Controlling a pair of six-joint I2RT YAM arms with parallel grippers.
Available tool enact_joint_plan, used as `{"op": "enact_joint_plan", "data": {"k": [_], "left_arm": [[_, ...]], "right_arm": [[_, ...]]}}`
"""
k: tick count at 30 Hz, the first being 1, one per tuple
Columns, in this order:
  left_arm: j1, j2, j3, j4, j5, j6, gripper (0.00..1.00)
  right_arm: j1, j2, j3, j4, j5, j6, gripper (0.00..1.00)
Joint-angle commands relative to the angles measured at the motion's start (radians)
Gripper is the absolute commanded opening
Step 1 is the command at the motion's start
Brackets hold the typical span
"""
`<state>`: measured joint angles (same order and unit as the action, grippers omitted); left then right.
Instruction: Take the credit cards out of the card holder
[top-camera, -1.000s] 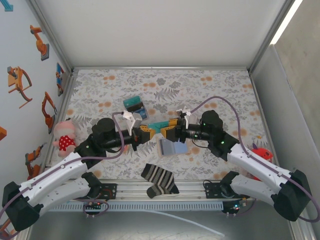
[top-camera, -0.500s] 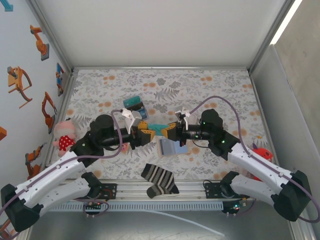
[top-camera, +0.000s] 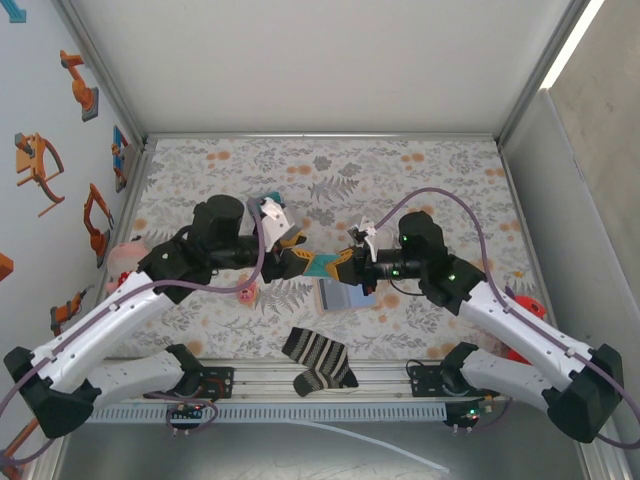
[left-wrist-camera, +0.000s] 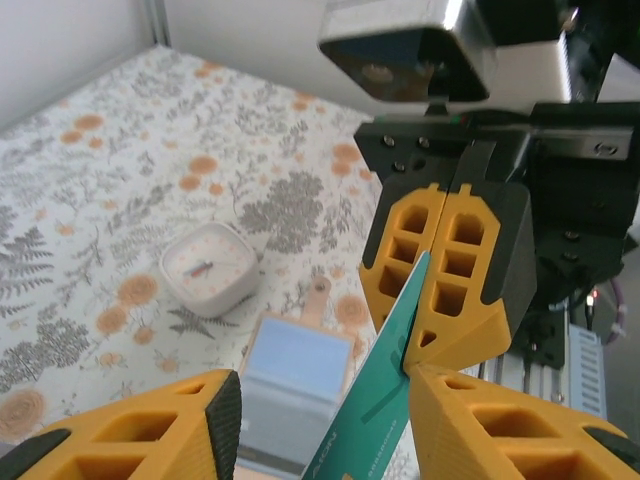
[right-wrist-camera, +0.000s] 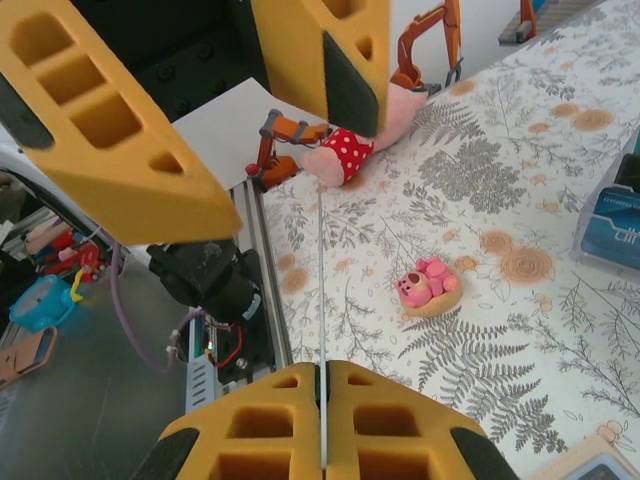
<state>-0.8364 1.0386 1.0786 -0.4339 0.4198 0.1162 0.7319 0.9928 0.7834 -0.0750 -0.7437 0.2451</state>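
Observation:
A teal credit card (top-camera: 325, 264) hangs in the air between the two grippers. My right gripper (top-camera: 347, 265) is shut on its right end; in the right wrist view the card (right-wrist-camera: 322, 300) shows edge-on, pinched between the shut fingers (right-wrist-camera: 322, 378). My left gripper (top-camera: 294, 257) stands open around the card's other end (left-wrist-camera: 385, 410), whose edge lies close to one fingertip (left-wrist-camera: 440, 395). The tan card holder (top-camera: 341, 297) lies open on the table below, its blue-grey inner panels (left-wrist-camera: 292, 375) facing up.
A white rounded-square object (left-wrist-camera: 210, 270) sits beyond the card holder. A small pink toy (right-wrist-camera: 430, 283) and a pink plush (right-wrist-camera: 350, 155) lie to the left, and a clear box (right-wrist-camera: 612, 225) stands at the back. A striped sock (top-camera: 318, 360) lies near the front edge.
My right gripper has shut on the teal card. My left gripper has opened and let go of it, and the left arm has swung back and up.

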Motion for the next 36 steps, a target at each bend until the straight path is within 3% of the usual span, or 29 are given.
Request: {"op": "enact_joint_plan", "data": {"k": [1,11,16,19,21,24,26,29,36], "left_arm": [[0.0,0.031,0.044,-0.099,0.055,0.084,0.48],[0.0,0.123,0.076,-0.157,0.104,0.14,0.45],[0.002,0.152,0.081,-0.149,0.106,0.137,0.15],[0.002,0.156,0.077,-0.137,0.101,0.138,0.06],[0.005,0.152,0.07,-0.125,0.082,0.138,0.02],[0.017,0.133,0.047,-0.097,0.028,0.144,0.0],[0.03,0.116,0.025,-0.07,-0.022,0.152,0.0],[0.073,0.09,-0.017,-0.013,-0.086,0.172,0.0],[0.255,0.133,-0.045,0.092,-0.118,0.241,0.0]], "right_arm": [[0.003,0.01,0.037,-0.029,-0.026,-0.029,0.0],[0.003,0.028,0.042,-0.021,-0.054,-0.028,0.0],[0.003,0.032,0.043,-0.023,-0.053,-0.027,0.0],[0.003,0.027,0.039,-0.026,-0.023,-0.029,0.01],[0.003,0.012,0.032,-0.033,0.029,-0.032,0.12],[0.003,-0.021,0.019,-0.048,0.136,-0.03,0.45],[0.002,-0.041,0.014,-0.063,0.204,-0.027,0.53],[0.002,-0.059,0.016,-0.086,0.276,-0.017,0.6],[0.001,-0.034,0.047,-0.123,0.363,0.024,0.63]]}}
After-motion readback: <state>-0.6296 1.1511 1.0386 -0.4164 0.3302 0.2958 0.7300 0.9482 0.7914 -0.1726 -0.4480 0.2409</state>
